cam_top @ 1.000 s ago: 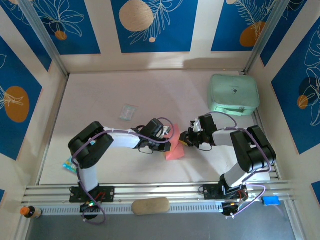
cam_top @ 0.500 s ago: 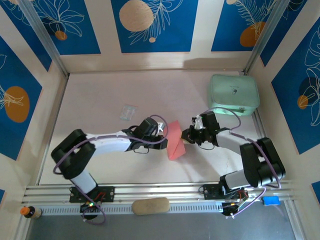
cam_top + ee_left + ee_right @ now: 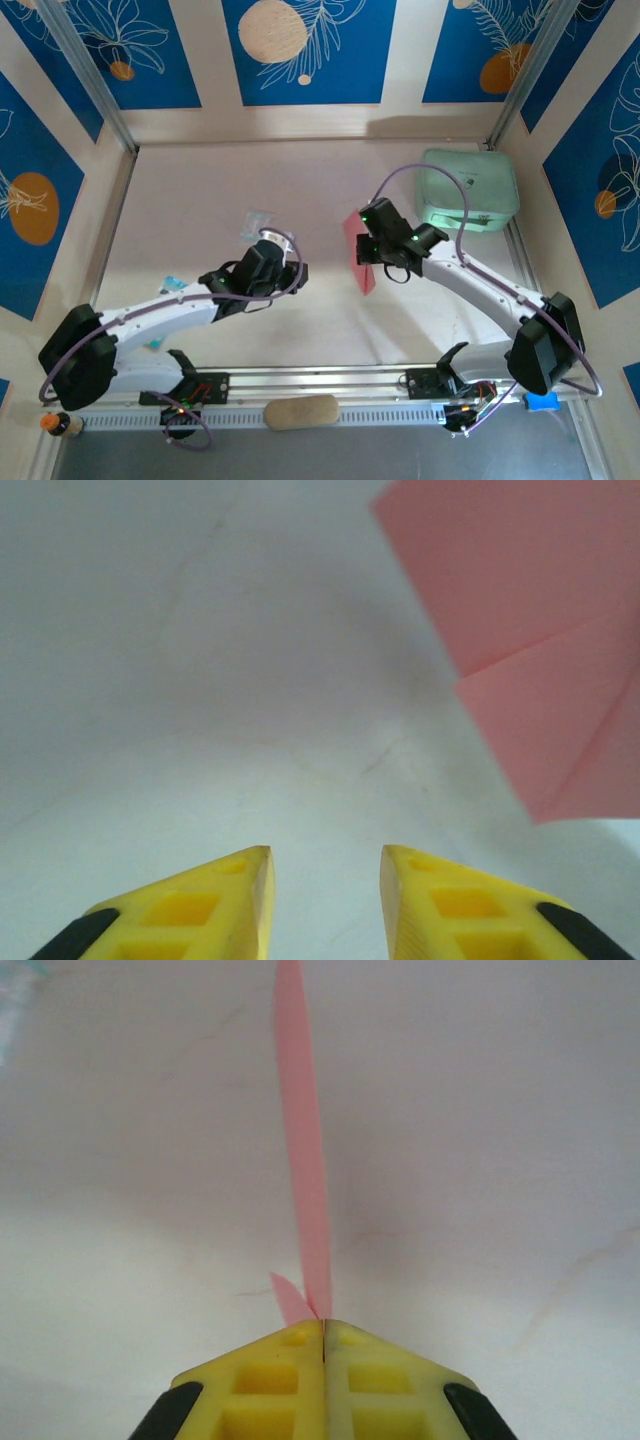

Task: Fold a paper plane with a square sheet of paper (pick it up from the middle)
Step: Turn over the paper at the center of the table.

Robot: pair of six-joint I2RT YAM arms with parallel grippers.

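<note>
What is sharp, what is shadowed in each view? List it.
Top external: even light, sharp, a shadow band on the back wall. Left wrist: the pink paper crisp, its soft shadow on the table. Right wrist: the paper edge-on in the shut right tool, faint shadow beside it.

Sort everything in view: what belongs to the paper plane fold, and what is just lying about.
Belongs to the job:
- pink paper, creased, pinched edge-on between the right fingers
- left fingers, apart, holding nothing, just short of the paper

Lying about:
- mint-green case, far right of the table
- clear packet, beyond the left arm
- tan pad, on the near rail
</note>
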